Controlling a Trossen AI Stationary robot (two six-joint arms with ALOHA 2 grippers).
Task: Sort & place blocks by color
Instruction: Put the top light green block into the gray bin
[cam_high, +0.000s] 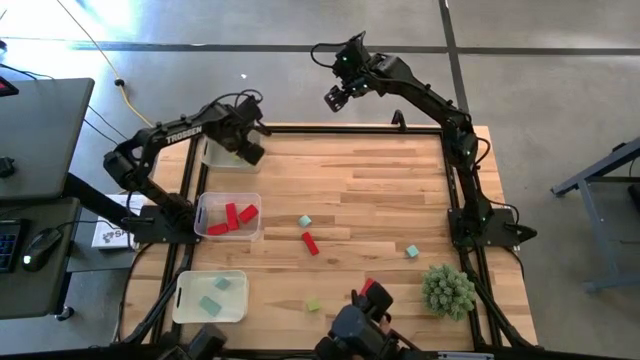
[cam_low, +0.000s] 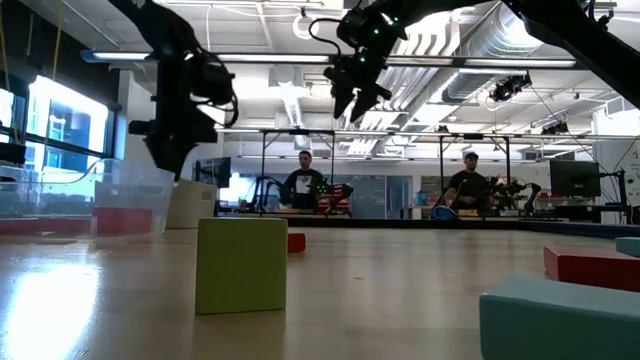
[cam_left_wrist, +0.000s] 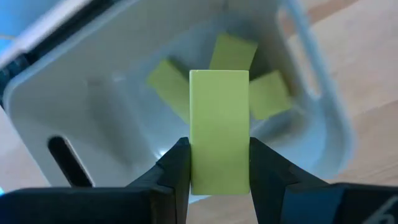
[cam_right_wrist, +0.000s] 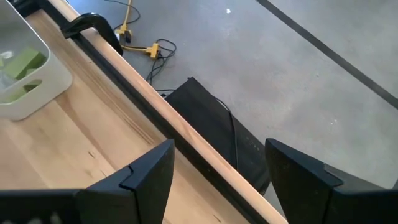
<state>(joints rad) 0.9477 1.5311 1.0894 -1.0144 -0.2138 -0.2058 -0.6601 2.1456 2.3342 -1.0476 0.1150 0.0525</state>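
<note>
My left gripper (cam_high: 248, 140) hovers over the far-left white bin (cam_high: 213, 153), shut on a yellow-green bar block (cam_left_wrist: 219, 118). Three yellow-green blocks (cam_left_wrist: 270, 93) lie on that bin's floor. Red blocks fill the middle-left bin (cam_high: 228, 215), and teal ones lie in the near-left bin (cam_high: 210, 297). Loose on the table are three teal blocks (cam_high: 304, 221) (cam_high: 412, 251), a red bar (cam_high: 310, 242), a red block (cam_high: 368, 286) and a yellow-green cube (cam_high: 313, 304). My right gripper (cam_high: 337, 97) is open, raised beyond the table's far edge. My left gripper pinches the yellow-green bar at its lower end (cam_left_wrist: 219, 177) between its two fingers (cam_left_wrist: 177, 168), one on each long side. The fingers lie along the bar. It is lifted clear, over the bin's inside.
A spiky green plant ball (cam_high: 447, 290) sits near the table's near right corner. A dark device (cam_high: 360, 325) stands at the near edge. The table's far middle and far right are bare wood (cam_high: 390, 190). People sit at desks in the room behind (cam_low: 305, 185).
</note>
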